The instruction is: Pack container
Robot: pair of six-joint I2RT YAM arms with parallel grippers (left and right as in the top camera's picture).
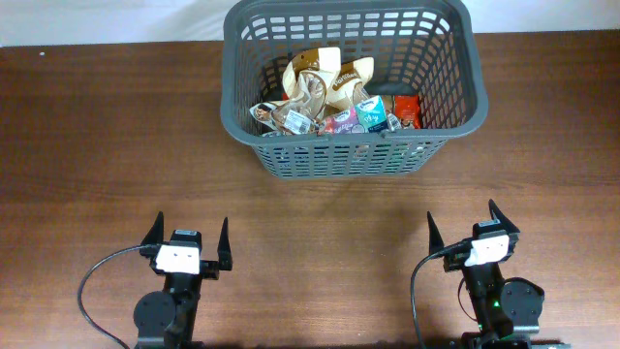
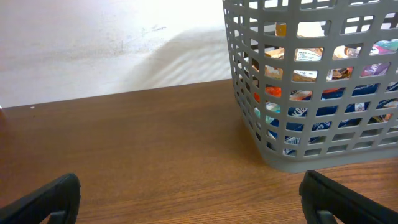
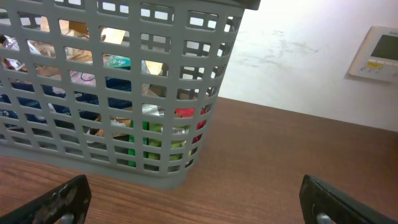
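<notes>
The container (image 1: 344,155), upper centre of the frame, is dark grey with a slotted lattice pattern. Inside it show tan-and-cream bags (image 1: 329,82), a red packet (image 1: 407,110), a teal-and-white packet (image 1: 369,116) and a pink packet (image 1: 339,123). The tabletop (image 1: 97,145) is dark brown wood grain.
</notes>
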